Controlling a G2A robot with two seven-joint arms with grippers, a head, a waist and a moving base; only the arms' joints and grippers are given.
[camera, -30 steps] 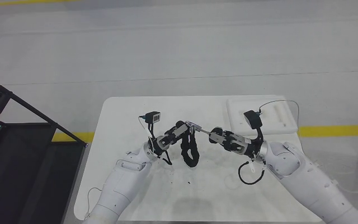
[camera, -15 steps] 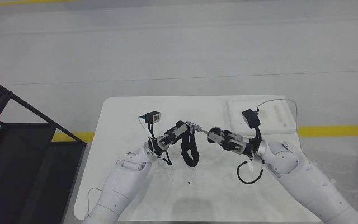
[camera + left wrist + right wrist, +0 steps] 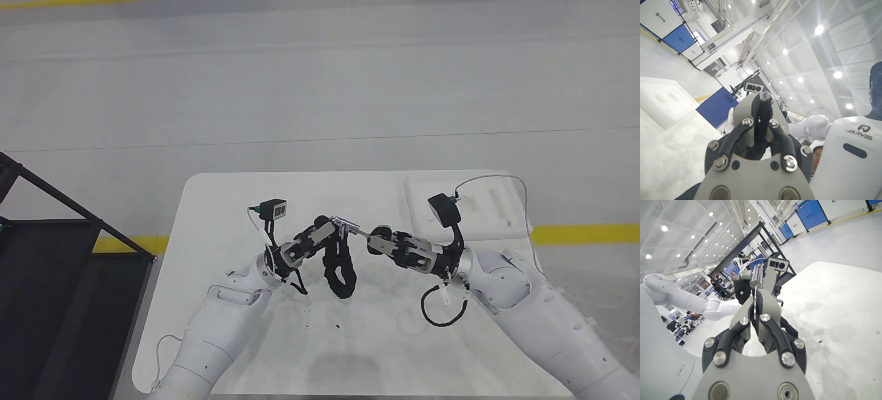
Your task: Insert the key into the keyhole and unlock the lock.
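One key (image 3: pixel 754 309), tip at the keyhole (image 3: pixel 755 284) of the lock (image 3: pixel 754 274), above the middle of the worktop (image 3: pixel 230 210). Pinched flat in the closed right gripper (image 3: pixel 756 298); lock clamped in the left gripper (image 3: pixel 760 106), black cable (image 3: pixel 340 278) dangling. Keep blade square to the cylinder, press straight left, brace the lock, turn only once fully seated.

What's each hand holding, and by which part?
Right hand pinches the flat silver key by its head. Left hand grips the black cable just behind its chrome cylinder lock.
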